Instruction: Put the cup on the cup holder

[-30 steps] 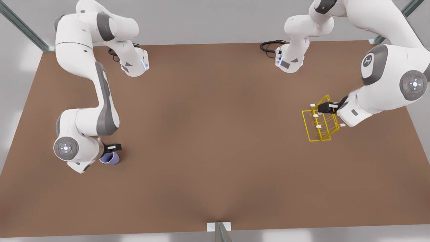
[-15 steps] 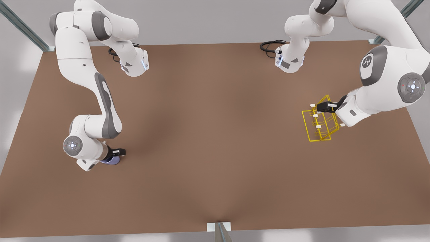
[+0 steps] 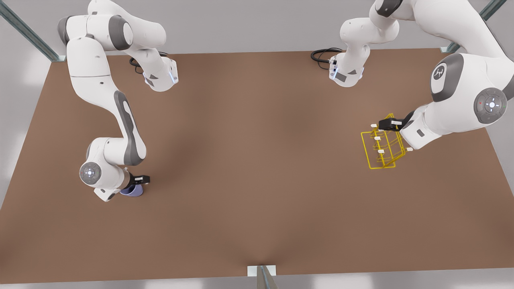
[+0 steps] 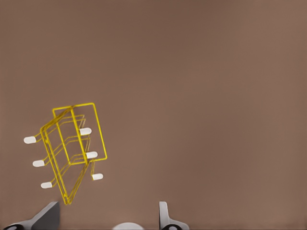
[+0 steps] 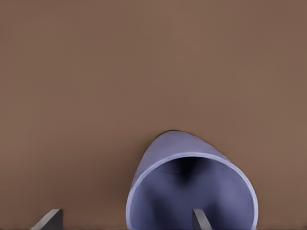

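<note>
Since a second ago, our right gripper (image 3: pixel 139 179), on the front view's left, has come lower over the cup (image 3: pixel 131 191) and hides more of it, while our left gripper (image 3: pixel 388 124), on the front view's right, has barely shifted at the cup holder (image 3: pixel 381 146). Starting at the front view's left: the cup sits on the brown table (image 3: pixel 257 168) right under the right gripper. In the right wrist view the cup (image 5: pixel 192 189) has its open mouth toward the camera, and the two fingers (image 5: pixel 48 219) are spread, one clear of it on the bare table and the other in front of its mouth. We judge that nothing is pinched yet. The middle of the table is bare. At the front view's right the cup holder stands well apart from the cup, with the left gripper touching or just above its upper edge. In the left wrist view the holder (image 4: pixel 72 151) lies ahead of the spread fingers (image 4: pixel 165 218), not between them. So the task is at its start: the cup is not yet grasped, and the lift, the carry across the table and the set-down on a peg are all left.
</note>
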